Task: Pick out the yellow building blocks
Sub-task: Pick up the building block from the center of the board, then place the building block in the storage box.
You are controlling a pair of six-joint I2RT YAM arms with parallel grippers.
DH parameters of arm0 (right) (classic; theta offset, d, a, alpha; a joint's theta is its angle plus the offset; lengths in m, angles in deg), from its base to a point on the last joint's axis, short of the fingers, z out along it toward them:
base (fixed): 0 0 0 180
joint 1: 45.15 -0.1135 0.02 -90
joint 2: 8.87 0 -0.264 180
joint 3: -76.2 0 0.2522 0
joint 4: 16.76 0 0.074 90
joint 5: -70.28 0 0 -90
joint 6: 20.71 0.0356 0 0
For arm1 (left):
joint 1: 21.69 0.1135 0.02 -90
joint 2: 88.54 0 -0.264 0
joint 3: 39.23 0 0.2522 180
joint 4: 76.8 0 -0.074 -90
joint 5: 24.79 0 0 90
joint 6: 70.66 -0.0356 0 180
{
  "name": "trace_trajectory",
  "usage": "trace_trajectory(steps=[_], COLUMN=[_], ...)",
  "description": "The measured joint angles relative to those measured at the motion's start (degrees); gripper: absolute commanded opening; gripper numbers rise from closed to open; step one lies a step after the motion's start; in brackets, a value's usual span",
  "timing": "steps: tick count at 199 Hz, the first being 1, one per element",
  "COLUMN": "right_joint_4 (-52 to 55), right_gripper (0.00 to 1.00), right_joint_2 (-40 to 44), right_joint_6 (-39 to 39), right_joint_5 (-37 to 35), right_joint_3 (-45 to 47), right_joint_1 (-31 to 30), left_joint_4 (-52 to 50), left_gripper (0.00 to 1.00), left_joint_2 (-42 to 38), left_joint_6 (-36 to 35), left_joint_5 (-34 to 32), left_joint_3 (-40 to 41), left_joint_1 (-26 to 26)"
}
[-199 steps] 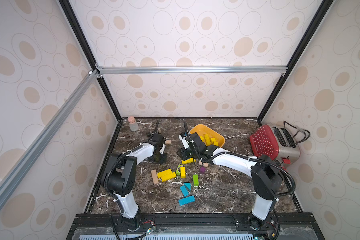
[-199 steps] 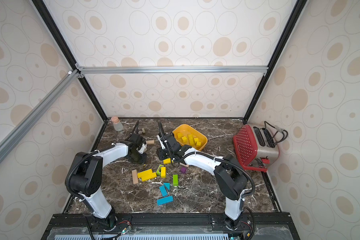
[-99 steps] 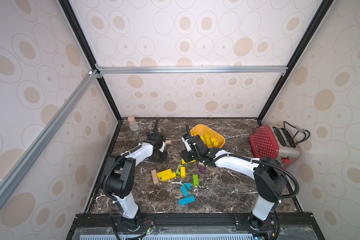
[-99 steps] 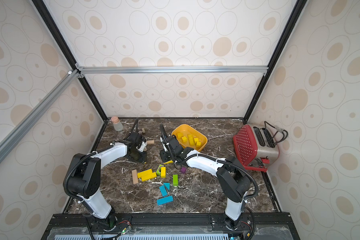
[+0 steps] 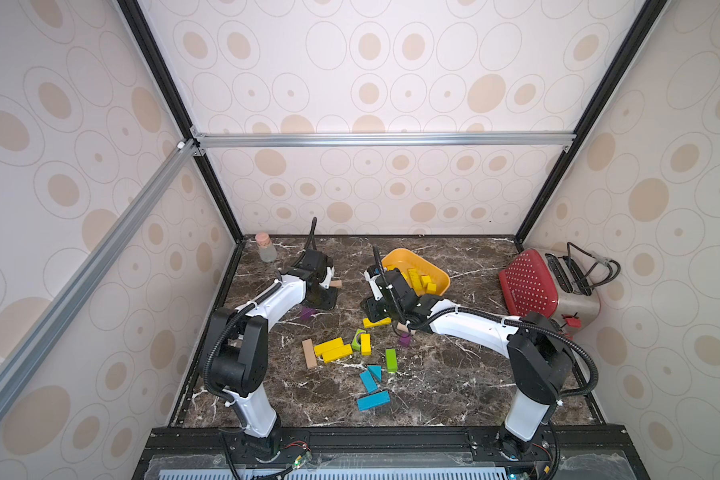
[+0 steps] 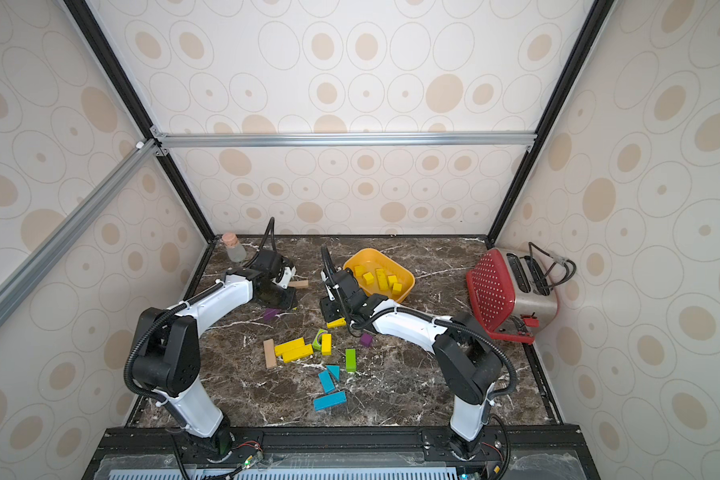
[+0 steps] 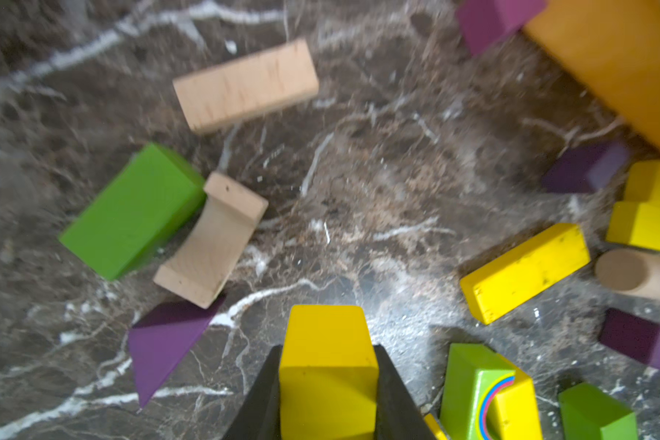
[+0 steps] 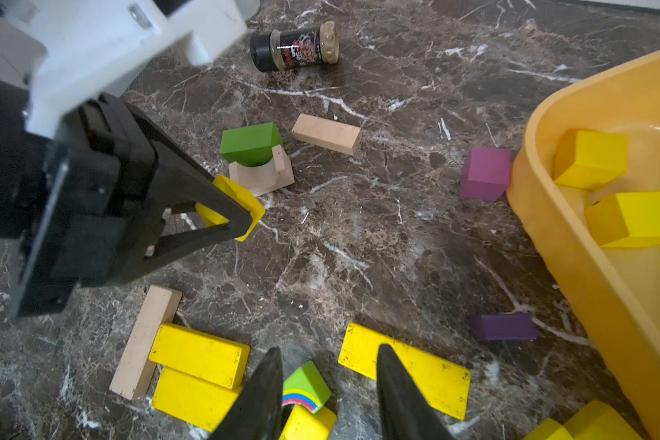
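Left wrist view: left gripper (image 7: pixel 327 347) clamped on a yellow block (image 7: pixel 328 377). Right wrist view: right gripper (image 8: pixel 329 346) jaws apart, nothing held; yellow bar (image 8: pixel 427 375) near its tips.

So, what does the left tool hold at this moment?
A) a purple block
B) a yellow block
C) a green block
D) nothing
B: in the left wrist view, the left tool is closed on a yellow block, one black finger on each side of it.
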Motion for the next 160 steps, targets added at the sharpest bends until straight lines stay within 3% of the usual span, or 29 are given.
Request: trace_trajectory(steps=[77,160], right_joint_4=[-1.1,-1.0], right_gripper=[0.43,0.43], right_joint_2=[0.5,6.6], right_joint_6=[-0.2,-1.9], right_joint_5=[-0.7,-1.9], right_joint_3=[1.5,6.4], right_joint_1=[5.7,14.5], left_joint_4=[-0.1,4.8], left_gripper=[0.04,0.05], left_joint_2=[8.1,19.1], left_joint_6=[0.2,1.7], left_joint_5=[-0.8,-0.8], left_joint_3=[-12.9,-28.6], left_joint_1=[-5.9,-11.7])
